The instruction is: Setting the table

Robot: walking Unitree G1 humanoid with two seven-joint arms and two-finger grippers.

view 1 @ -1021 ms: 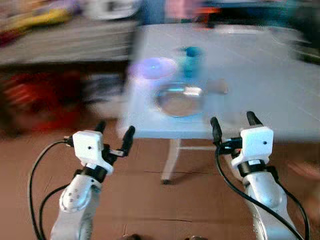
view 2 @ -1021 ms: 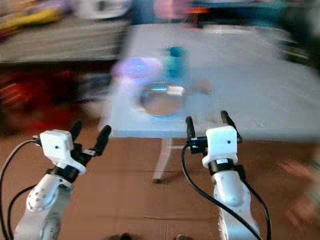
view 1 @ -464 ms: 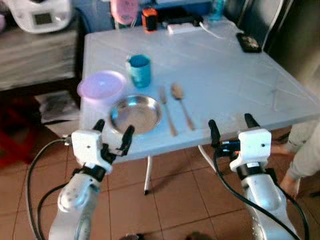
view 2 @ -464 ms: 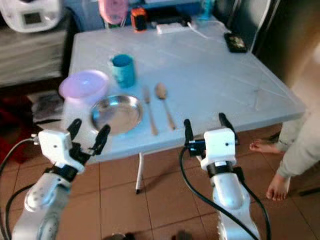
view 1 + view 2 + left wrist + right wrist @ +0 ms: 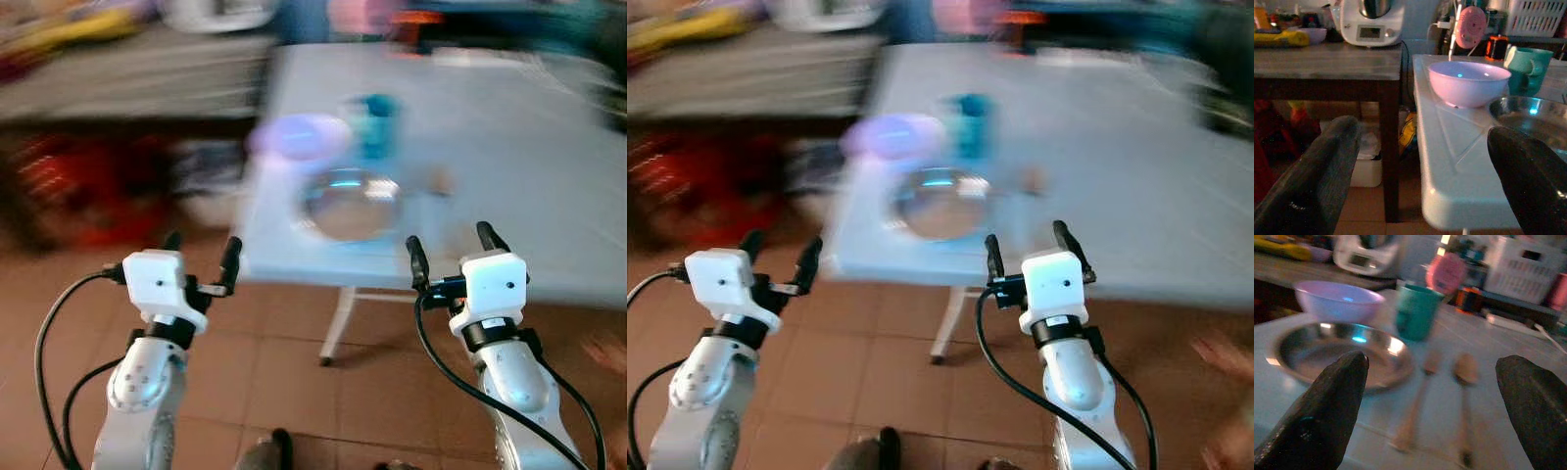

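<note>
Shiny metal plate [image 5: 1337, 355]; glossy plastic bowl [image 5: 1469, 82]; wood side table [image 5: 1327, 61].

Both arms raised from the bottom of the frame, left pincer [image 5: 201, 258] lower left, right pincer [image 5: 450, 254] lower right, fingers spread wide, nothing gripped.

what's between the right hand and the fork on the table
Nothing visible. The right hand is open and empty near the table's front edge, and the fork lies straight ahead between its fingers' line of sight, with the spoon beside it and the steel plate off to one side.
</note>
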